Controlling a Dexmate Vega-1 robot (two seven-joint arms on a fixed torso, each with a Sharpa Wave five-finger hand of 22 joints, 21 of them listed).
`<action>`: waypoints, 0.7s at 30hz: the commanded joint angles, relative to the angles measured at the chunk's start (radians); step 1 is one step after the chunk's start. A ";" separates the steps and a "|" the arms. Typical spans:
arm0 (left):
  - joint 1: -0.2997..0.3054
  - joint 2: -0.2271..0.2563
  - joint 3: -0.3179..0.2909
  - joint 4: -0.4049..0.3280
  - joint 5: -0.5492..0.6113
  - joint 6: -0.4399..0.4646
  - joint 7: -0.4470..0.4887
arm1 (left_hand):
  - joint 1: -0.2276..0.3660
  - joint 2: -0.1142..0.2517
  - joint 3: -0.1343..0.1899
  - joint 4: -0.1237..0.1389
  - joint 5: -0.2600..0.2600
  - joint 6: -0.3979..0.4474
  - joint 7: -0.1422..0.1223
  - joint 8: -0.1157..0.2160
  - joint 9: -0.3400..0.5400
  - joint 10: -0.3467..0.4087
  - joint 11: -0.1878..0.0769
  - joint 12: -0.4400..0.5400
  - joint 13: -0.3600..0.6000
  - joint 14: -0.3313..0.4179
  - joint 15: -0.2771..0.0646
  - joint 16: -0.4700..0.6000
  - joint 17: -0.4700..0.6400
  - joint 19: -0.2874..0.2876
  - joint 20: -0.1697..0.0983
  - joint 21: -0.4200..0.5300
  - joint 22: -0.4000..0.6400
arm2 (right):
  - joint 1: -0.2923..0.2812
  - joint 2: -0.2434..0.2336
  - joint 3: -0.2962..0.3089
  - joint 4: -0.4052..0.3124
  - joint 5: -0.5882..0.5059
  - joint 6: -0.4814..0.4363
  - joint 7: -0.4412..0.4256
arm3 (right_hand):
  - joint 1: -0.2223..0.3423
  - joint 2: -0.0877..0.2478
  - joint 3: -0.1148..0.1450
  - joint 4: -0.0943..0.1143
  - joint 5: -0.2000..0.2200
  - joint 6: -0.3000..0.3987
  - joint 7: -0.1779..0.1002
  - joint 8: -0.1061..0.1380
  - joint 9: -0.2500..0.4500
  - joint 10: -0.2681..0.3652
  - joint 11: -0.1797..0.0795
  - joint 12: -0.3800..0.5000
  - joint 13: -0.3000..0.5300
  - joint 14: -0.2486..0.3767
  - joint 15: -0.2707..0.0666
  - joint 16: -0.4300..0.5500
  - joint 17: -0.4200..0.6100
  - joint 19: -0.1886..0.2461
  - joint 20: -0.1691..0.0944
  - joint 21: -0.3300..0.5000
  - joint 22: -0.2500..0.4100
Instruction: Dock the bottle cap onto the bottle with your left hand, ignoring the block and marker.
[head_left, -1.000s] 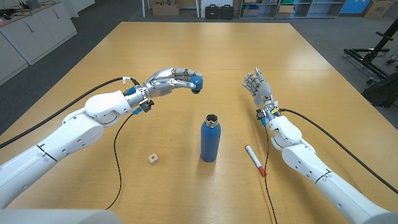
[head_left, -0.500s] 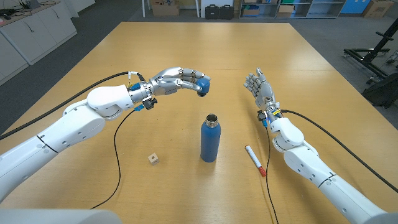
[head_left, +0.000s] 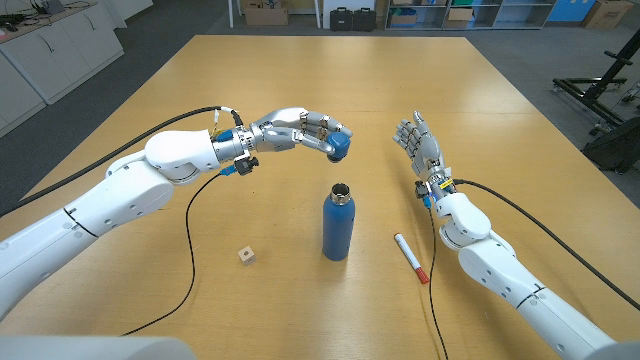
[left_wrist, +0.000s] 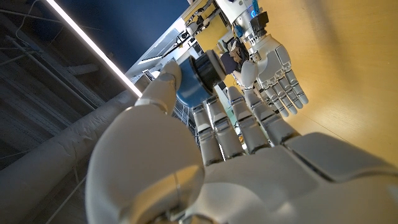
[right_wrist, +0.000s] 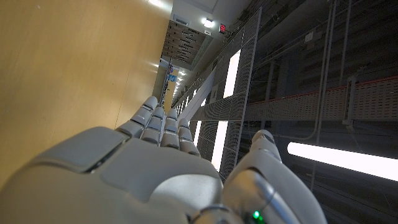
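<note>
Over the last second the left hand (head_left: 300, 132) has travelled to the robot's right across the table (head_left: 300, 70), carrying the blue bottle cap (head_left: 338, 146) from a spot slightly to the left of the bottle (head_left: 337, 223) to one nearly above it, just off to the far side of the open mouth; the arm behind it has swung the same way. The bottle, the block (head_left: 246, 256), the marker (head_left: 410, 257) and the right hand (head_left: 417, 144) have kept their places. The left hand holds the cap pinched between thumb and fingertips, the other fingers curled around it; in the left wrist view the cap (left_wrist: 194, 79) shows as a blue body with a dark ribbed collar pressed against the thumb. The cap is in the air, apart from the bottle's neck. The blue bottle stands upright near the middle of the table, its long axis vertical, its dark open mouth pointing straight up, with a metal ring around the rim. The right hand is held level with fingers extended forward and close together, holding nothing, to the right of the bottle. The small wooden block lies to the bottle's left, and the white marker with a red tip lies to its right, both apart from it.
</note>
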 joint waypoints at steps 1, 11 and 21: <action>-0.041 -0.043 0.054 -0.010 -0.021 0.025 -0.022 | -0.025 0.035 0.037 0.030 0.003 0.116 -0.107 0.014 0.007 0.128 -0.121 0.006 0.002 0.011 -0.169 -0.002 0.002 -0.006 -0.038 -0.002 0.002 | -0.044 -0.004 0.018 -0.024 -0.004 0.027 -0.015 | 0.005 0.010 -0.004 0.001 0.001 0.004 0.009 -0.003 0.005 0.008 0.004 0.000 0.001 0.008 0.003 -0.001 0.002 0.010 -0.002 -0.004 0.002; -0.107 -0.078 0.114 0.025 -0.037 0.069 -0.089 | -0.030 0.027 0.036 0.030 0.000 0.111 -0.111 0.009 0.007 0.124 -0.124 0.003 0.001 0.008 -0.166 -0.005 0.002 -0.027 -0.046 -0.007 0.002 | -0.057 0.007 0.023 -0.015 -0.006 0.049 -0.013 | 0.005 0.010 -0.004 0.001 0.001 0.004 0.009 -0.003 0.005 0.009 0.003 0.000 0.001 0.008 0.004 -0.002 0.002 0.011 -0.001 -0.006 0.002; -0.142 -0.088 0.152 0.041 -0.034 0.114 -0.117 | -0.037 0.025 0.036 0.032 -0.002 0.104 -0.111 0.002 0.006 0.112 -0.125 -0.001 0.000 0.000 -0.164 -0.008 0.002 -0.035 -0.047 -0.006 0.002 | -0.056 0.022 0.025 0.001 -0.007 0.071 -0.011 | 0.005 0.010 -0.005 0.001 0.001 0.005 0.009 -0.003 0.005 0.009 0.004 0.000 0.001 0.008 0.003 -0.002 0.002 0.013 -0.001 -0.008 0.002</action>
